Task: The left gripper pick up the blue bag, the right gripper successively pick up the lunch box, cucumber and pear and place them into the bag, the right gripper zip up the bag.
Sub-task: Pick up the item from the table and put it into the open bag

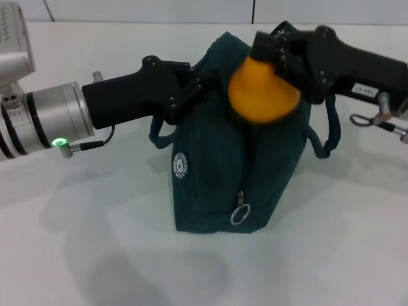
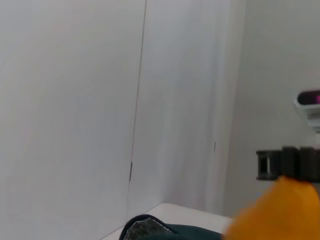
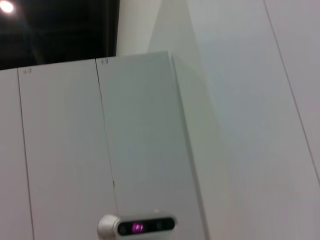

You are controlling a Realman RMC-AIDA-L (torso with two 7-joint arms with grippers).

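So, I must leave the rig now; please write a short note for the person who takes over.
Left gripper: shut on the bag's top edge on its left side, holding the bag upright on the table.
Right gripper: shut on the pear, holding it over the bag's mouth, not yet released.
Lunch box and cucumber: not visible on the table; probably inside the bag already, but this cannot be confirmed.
Zipper pull: hanging low on the front.
Left to do: lower and release the pear into the bag, then zip it with the right gripper.
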